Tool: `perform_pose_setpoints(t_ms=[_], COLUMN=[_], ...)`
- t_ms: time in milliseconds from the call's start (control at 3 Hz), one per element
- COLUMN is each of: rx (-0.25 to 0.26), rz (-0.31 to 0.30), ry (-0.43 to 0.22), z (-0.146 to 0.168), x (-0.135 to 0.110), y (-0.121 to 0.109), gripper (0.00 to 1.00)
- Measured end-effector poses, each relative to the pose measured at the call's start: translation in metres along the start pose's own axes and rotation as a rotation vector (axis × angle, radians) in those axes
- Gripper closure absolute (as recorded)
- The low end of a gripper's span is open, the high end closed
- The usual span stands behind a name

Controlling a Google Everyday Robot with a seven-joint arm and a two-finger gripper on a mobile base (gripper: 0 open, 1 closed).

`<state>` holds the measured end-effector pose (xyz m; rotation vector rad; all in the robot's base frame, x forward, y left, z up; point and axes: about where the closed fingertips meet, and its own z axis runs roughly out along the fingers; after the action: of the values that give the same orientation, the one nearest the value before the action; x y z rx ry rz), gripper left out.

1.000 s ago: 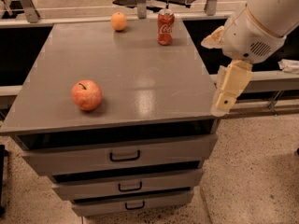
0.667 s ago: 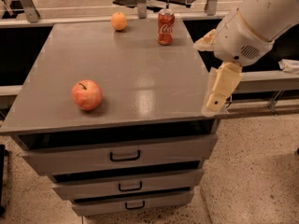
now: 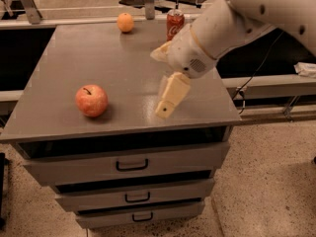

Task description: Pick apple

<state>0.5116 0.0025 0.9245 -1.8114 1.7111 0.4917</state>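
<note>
The apple (image 3: 91, 100) is round and red-pink with a short dark stem. It sits on the front left of the grey cabinet top (image 3: 94, 53). My gripper (image 3: 165, 110) hangs from the white arm over the front middle of the top. It is to the right of the apple, about a hand's width away and apart from it. It holds nothing that I can see.
A small orange fruit (image 3: 125, 22) and a red soda can (image 3: 175, 23) stand at the back of the top. The cabinet has three drawers (image 3: 132, 165) below. A dark shelf and rail (image 3: 266, 83) run to the right, and the floor is speckled.
The arm has swung left, from beyond the cabinet's right edge to over the front middle of the top, closer to the apple. The apple, orange and can have not moved.
</note>
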Motion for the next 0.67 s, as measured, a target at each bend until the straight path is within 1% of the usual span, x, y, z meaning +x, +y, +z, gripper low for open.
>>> perform_pose_setpoints(t_ms=[333, 667], rx=[0.004, -0.013], rz=[-0.017, -0.004], ry=[-0.119, -0.210], z=[0.042, 0.077], x=[-0.039, -0.065], y=[-0.023, -0.044], gripper=[0.00, 0.00])
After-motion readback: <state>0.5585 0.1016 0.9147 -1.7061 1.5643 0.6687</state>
